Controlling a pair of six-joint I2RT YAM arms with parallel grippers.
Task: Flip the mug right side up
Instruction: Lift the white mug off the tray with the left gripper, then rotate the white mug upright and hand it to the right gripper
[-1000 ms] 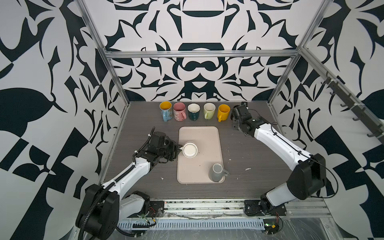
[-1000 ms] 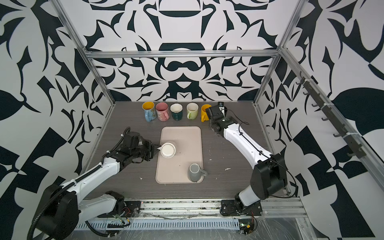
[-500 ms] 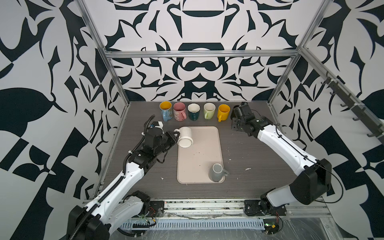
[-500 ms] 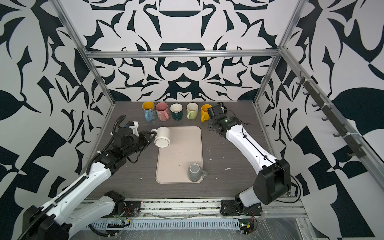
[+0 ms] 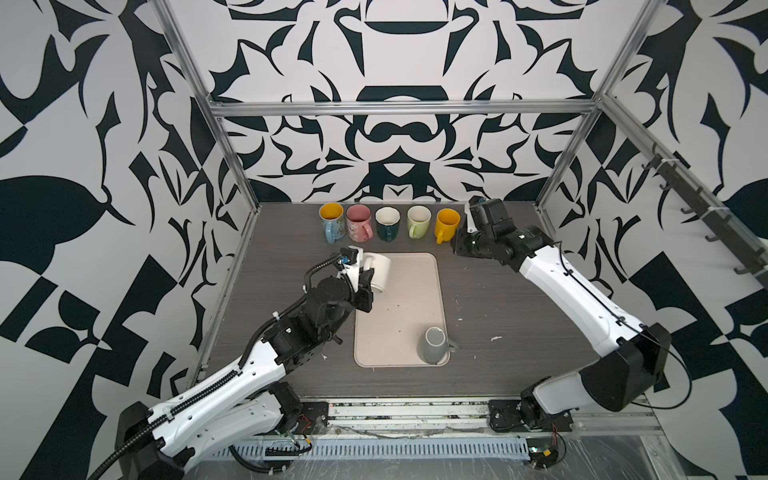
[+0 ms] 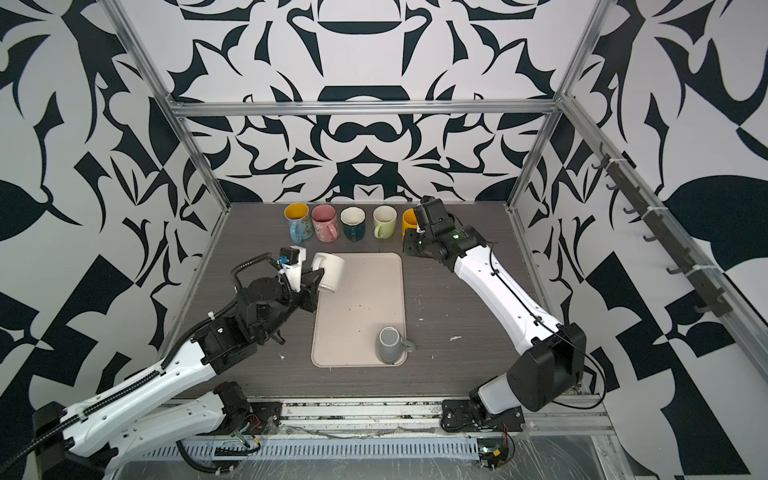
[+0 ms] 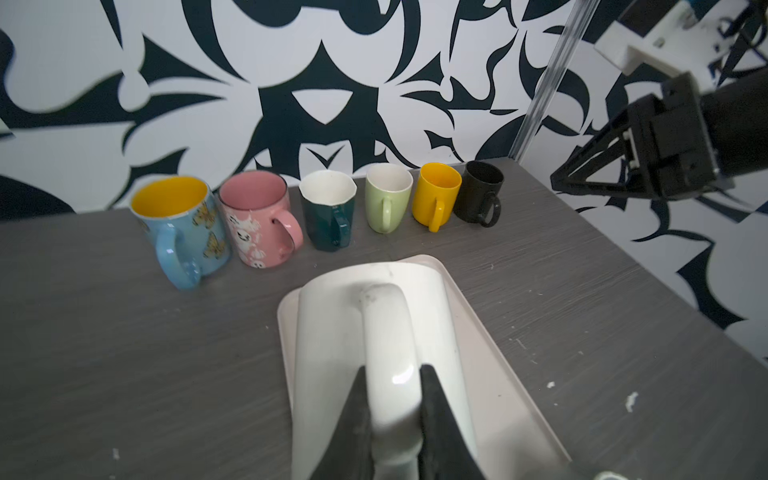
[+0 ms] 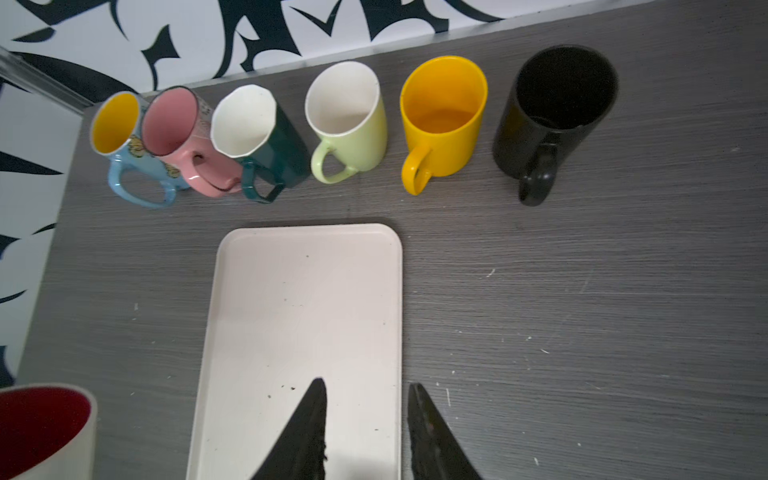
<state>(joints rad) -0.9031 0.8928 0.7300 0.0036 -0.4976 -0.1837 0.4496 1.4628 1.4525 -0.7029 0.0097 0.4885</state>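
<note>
Left wrist view: the left pincer is clamped on the handle of the white mug, which is tipped sideways over the tray. Along the desk behind stand a blue butterfly mug, pink mug, dark green mug, pale green mug, yellow mug and black mug. A grey mug stands on the tray's near right corner. The right pincer is parted and empty.

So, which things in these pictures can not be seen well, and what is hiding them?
Black mug: hidden behind the right arm in both top views; only the wrist views show it.
Yellow mug: half covered by that arm in a top view.
White mug, held by the left gripper: near end cut off by the left wrist view's frame edge.
Red-lined mug: cut off at the right wrist view's corner.
</note>
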